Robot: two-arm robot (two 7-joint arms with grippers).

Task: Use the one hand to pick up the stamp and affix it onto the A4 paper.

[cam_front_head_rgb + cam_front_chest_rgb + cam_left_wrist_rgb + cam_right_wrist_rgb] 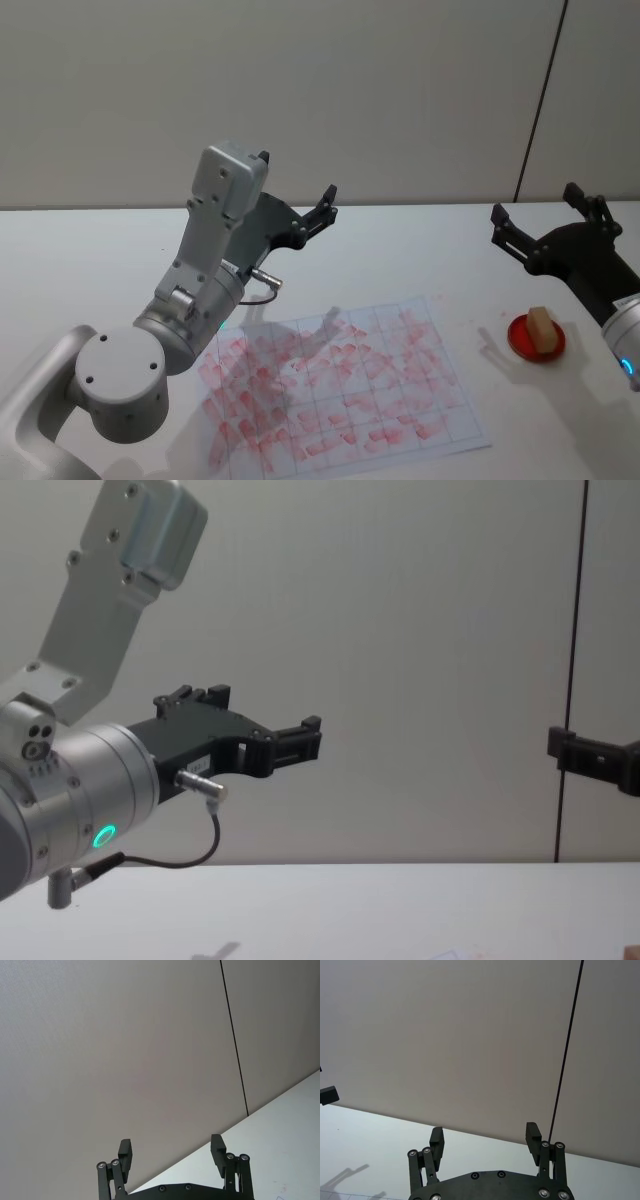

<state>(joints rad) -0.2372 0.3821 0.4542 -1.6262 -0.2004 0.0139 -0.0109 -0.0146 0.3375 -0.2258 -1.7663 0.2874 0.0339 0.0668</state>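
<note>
Tan block stamp (541, 326) stands upright on a round red pad (519, 338), right of the A4 paper (340, 385) lying flat and askew, gridded and crowded with red prints, the right gripper (535, 203) spread wide, raised beyond the stamp.

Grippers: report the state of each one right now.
Left gripper: open, holding nothing, raised.
Right gripper: open, holding nothing; the stamp sits on its red pad.

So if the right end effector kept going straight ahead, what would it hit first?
Most likely the wall: the right end effector, open, points over the far edge of the table with nothing in between, though depth is hard to judge.
</note>
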